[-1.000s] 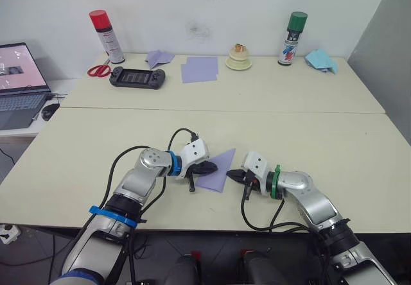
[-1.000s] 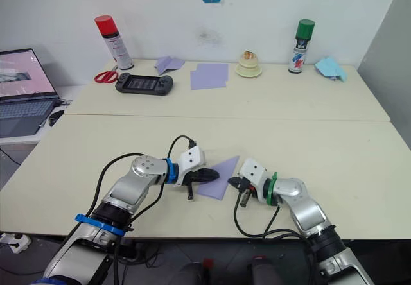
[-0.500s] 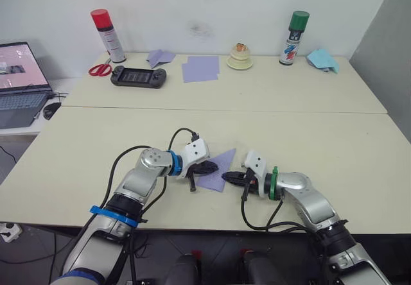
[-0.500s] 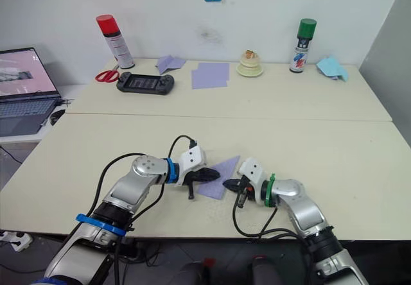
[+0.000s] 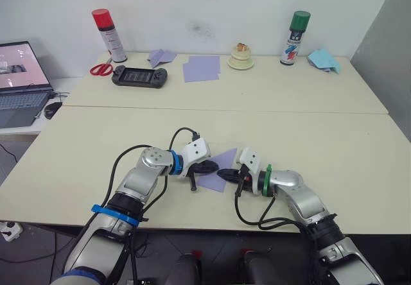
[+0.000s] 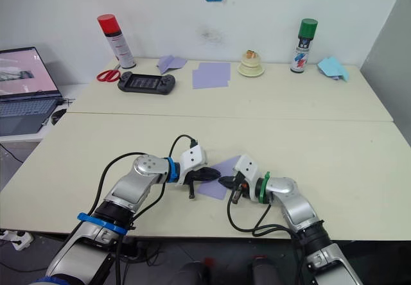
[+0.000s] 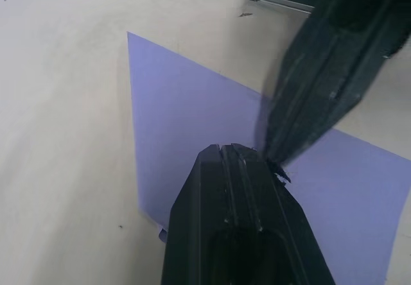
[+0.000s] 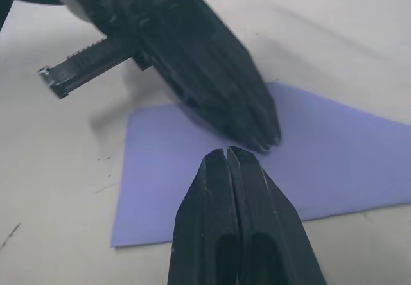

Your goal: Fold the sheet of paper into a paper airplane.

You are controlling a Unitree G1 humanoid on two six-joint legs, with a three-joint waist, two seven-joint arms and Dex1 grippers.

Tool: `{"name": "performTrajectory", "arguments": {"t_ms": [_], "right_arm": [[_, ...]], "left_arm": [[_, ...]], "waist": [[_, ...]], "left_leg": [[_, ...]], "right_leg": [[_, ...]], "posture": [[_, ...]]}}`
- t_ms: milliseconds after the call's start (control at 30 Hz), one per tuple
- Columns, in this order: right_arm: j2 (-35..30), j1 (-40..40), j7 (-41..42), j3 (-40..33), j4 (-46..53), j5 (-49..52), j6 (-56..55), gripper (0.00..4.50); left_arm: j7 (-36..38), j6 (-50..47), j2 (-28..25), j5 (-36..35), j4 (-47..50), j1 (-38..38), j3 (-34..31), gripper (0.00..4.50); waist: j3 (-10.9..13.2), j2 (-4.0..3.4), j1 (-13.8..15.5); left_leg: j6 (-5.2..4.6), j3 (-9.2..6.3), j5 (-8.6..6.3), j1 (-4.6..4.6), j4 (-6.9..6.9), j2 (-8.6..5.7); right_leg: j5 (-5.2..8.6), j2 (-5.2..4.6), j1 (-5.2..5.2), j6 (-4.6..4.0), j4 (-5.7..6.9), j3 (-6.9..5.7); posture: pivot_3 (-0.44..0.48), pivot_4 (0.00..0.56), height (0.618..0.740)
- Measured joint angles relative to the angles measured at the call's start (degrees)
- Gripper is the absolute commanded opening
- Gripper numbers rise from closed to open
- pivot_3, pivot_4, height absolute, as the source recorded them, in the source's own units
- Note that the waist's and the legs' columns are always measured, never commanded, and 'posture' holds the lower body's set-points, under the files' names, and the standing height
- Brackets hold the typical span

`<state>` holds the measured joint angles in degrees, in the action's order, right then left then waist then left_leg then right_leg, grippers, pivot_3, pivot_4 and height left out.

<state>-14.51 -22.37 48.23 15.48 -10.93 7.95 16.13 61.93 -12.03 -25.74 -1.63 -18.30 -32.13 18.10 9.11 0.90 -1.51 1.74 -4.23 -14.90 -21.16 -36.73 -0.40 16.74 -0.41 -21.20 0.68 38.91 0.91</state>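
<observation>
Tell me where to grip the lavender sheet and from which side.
The sheet of paper lies flat on the table, so pinching it from above probably fails. Likely best: take the free pointed corner on the far side, sliding low along the tabletop, beyond both shut grippers.

Closed left pincer (image 7: 232, 151) over the sheet of paper (image 7: 186, 124), right pincer (image 7: 273, 163) tip touching beside it

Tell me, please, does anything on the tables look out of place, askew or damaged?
Nothing stands out. The sheet of paper lies flat and partly folded between the left gripper and right gripper, both with jaws shut over it.
</observation>
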Motion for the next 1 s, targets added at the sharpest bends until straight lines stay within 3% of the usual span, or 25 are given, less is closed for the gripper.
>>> {"name": "performTrajectory", "arguments": {"t_ms": [467,1000], "right_arm": [[0.38,-2.81,-0.98,-1.77,-5.88,-0.46,-3.38,0.00],[-5.27,2.09,9.49,7.52,5.20,-2.18,-0.48,0.00]], "left_arm": [[0.03,-0.13,0.14,0.08,0.06,0.00,0.00,0.04],[-0.05,-1.26,-0.32,0.14,1.73,0.83,0.00,0.04]], "waist": [[0.00,-0.01,0.02],[-0.03,0.00,-0.14]], "left_leg": [[0.00,0.01,0.00,-0.01,-0.01,0.00],[0.00,0.00,-0.01,0.08,0.08,0.02]], "right_leg": [[0.00,-0.01,0.00,0.00,0.00,0.01],[0.03,0.00,0.04,0.03,-0.05,0.00]], "posture": [[0.000,0.150,0.740],[0.000,0.150,0.740]]}}
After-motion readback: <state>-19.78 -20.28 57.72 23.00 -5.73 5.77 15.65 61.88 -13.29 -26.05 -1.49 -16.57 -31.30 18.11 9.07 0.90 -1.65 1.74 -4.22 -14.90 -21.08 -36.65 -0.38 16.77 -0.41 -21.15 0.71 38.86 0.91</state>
